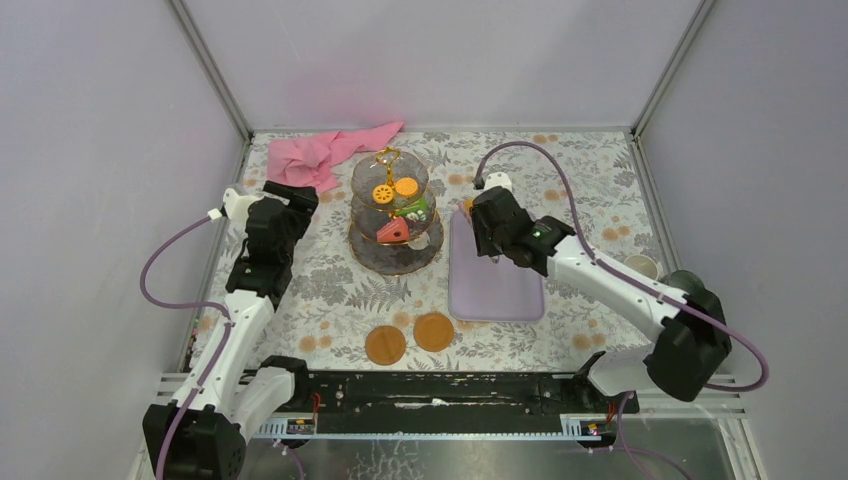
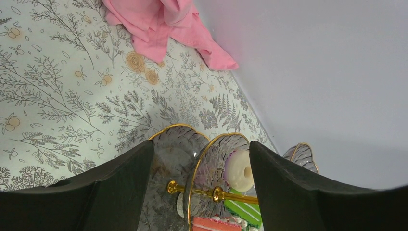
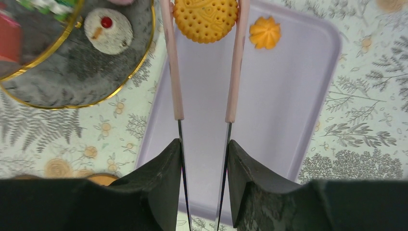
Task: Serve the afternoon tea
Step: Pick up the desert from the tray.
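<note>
Step in hand: carrying biscuit to stand. Right gripper (image 3: pixel 204 149) clamping pink tongs (image 3: pixel 234 72); tongs pinching orange biscuit (image 3: pixel 205 19) over lilac tray (image 3: pixel 288 96), just right of stand (image 1: pixel 365 250). Small orange pastry (image 3: pixel 265 32) lying on tray, also right of stand. Left gripper (image 2: pixel 201 147) hanging just left of stand, jaws gaping, holding nothing. Next move, likely: swinging tongs left over bare spot on tier, lowering, easing squeeze. Risk: biscuit slipping if squeeze is slackening early.

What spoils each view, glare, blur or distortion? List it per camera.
Top external: evenly lit, sharp; the pink cloth casts a faint pink glow on the back wall. Left wrist: wide-angle bending, dark corner lower right, left fingers black. Right wrist: right fingers underexposed; tongs and biscuit sharp.
</note>
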Robot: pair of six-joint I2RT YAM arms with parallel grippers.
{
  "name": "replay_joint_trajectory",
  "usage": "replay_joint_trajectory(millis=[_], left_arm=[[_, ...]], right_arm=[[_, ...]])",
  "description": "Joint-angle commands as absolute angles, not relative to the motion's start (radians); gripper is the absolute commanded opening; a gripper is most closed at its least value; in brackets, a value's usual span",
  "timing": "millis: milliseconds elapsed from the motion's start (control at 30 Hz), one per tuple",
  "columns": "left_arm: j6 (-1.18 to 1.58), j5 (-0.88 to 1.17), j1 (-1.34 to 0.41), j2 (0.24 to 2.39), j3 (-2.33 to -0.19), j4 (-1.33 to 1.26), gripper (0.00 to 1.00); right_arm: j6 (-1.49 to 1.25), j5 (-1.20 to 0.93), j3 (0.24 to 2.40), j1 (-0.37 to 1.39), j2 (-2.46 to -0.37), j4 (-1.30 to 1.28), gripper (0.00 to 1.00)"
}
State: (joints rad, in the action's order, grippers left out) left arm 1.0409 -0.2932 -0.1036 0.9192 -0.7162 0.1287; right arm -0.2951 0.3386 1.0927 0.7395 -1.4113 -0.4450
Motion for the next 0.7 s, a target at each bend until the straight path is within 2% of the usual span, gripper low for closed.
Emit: replay_joint_trajectory(millis=[0, 367, 667], left_arm=[[1.030, -0.290, -0.094, 0.909, -0.719, 0.116, 0.79], [1.026, -0.277, -0.094, 0.899, -0.715, 0.135, 0.79], [1.031, -0.265, -0.093, 0.910, -0.710, 0.135, 0.79]], right_arm=[[-0.304, 0.345, 1.198, 0.739, -1.317, -0.496, 0.28], [-0.305, 0.353, 1.373, 0.761, -1.277, -0.581, 0.28], [-0.303, 0.376, 1.525, 0.815, -1.342, -0.609, 0.27]])
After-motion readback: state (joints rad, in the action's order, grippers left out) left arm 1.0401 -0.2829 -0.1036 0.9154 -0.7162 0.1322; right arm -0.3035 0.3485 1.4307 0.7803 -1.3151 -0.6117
